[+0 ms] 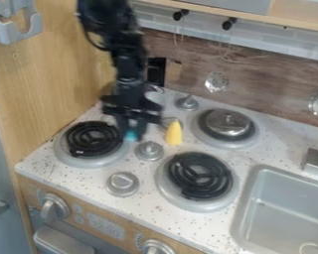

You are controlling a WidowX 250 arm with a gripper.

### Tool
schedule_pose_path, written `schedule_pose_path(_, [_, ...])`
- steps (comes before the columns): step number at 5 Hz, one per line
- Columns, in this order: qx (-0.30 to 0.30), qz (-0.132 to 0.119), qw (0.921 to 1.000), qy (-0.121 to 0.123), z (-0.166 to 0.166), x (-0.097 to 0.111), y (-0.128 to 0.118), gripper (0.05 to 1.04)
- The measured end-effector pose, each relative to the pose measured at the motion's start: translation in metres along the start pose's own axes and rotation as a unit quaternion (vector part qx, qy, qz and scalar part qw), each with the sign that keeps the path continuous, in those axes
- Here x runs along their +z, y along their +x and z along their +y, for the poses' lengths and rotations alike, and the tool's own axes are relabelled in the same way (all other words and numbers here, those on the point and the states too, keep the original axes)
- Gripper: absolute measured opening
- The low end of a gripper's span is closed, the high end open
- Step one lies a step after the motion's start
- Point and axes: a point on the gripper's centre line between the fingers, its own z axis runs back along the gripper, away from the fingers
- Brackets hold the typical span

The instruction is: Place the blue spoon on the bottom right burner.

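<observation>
My gripper (132,132) hangs over the left part of the stove top, between the left burner and the small yellow thing, with its two fingers apart. A small patch of the blue spoon (130,135) shows low between the fingertips, nearer the left one; the rest of it is hidden by the gripper. Whether the fingers touch it I cannot tell. The bottom right burner (200,174), a black coil in a grey ring, lies to the right and nearer the camera, with nothing on it.
The front left burner (93,139) is just left of the gripper. A yellow object (174,133) stands close on the right. Behind is the back right burner with a metal lid (227,123). Grey knobs (149,150) rise between burners; a sink (287,208) is at lower right.
</observation>
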Motion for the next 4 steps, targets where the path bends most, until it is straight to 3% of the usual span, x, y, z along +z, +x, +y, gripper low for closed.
schedule_pose_path(1, [-0.046,-0.002,0.9988,-0.017,-0.043,-0.003,-0.001,0.320])
schedule_pose_path(2, [-0.058,0.025,0.9977,-0.025,-0.063,-0.026,-0.011,0.320])
schedule_pose_path(4, [-0.063,0.043,0.9966,-0.030,-0.079,-0.048,-0.007,0.319])
